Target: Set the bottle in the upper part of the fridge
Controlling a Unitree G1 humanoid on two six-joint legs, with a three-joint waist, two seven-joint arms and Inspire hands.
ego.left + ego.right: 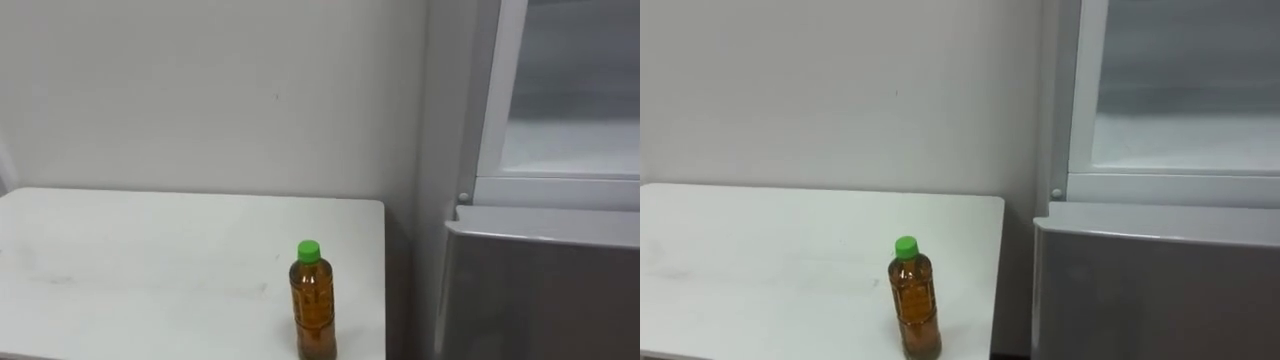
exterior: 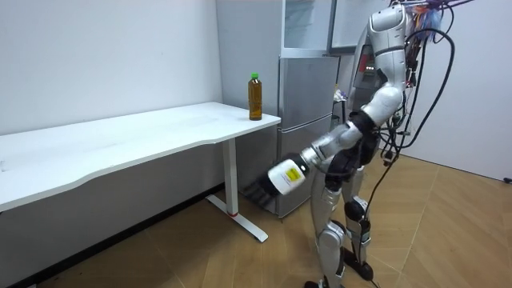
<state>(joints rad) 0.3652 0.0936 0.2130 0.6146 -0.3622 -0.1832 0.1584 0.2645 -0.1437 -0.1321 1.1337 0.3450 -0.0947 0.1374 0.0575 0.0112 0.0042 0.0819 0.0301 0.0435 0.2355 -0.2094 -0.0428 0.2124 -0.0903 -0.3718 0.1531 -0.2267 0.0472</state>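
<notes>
Silver-grey and white shells cover the humanoid's body, with black joints between them. Dark cables loop from behind its shoulders down its back. Its boxy white hand point(image 2: 282, 178) carries a yellow label.

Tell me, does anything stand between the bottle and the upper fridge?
No: the upper fridge door looks open, leaving the way in clear. The bottle stands on the table, at the end nearest that door; nothing visible lies between them.

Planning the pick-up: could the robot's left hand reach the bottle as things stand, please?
Probably yes: the bottle stands alone near the table corner, nothing before it; the left hand, below tabletop height, must rise first.
</notes>
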